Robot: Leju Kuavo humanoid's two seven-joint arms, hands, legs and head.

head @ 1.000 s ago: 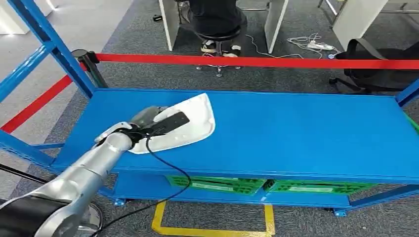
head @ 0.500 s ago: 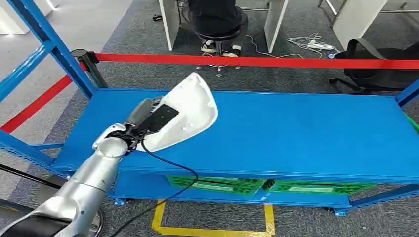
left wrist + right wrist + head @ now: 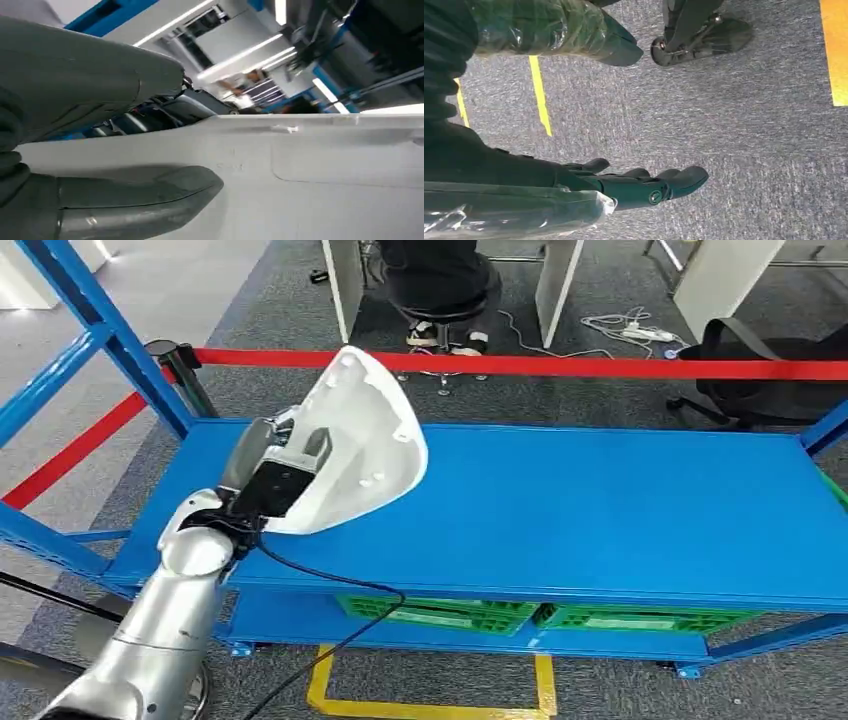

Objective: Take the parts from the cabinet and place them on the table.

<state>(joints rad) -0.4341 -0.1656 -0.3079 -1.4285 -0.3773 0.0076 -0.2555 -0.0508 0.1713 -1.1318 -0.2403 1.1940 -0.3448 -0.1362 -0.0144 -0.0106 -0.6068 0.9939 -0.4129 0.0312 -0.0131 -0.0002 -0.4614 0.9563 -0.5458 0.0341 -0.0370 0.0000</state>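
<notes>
A large white curved plastic part (image 3: 362, 445) is tilted up on edge above the left end of the blue shelf (image 3: 600, 510). My left hand (image 3: 275, 475) holds it from below and behind, with dark fingers against its inner face. In the left wrist view the white part (image 3: 325, 180) lies right up against my thumb (image 3: 135, 200), and my left hand (image 3: 75, 150) grips its edge. My right hand (image 3: 634, 185) hangs over grey carpet with its fingers apart and nothing in it.
A red barrier tape (image 3: 520, 365) runs behind the shelf. Green crates (image 3: 440, 612) sit on the lower level. Blue uprights (image 3: 90, 320) stand at the left. A seated person (image 3: 440, 280) and a black chair (image 3: 760, 370) are beyond. Yellow floor tape (image 3: 330, 695) marks the carpet.
My left hand has lifted the white part off the shelf surface and tipped it up toward vertical. The arm has drawn back toward me.
</notes>
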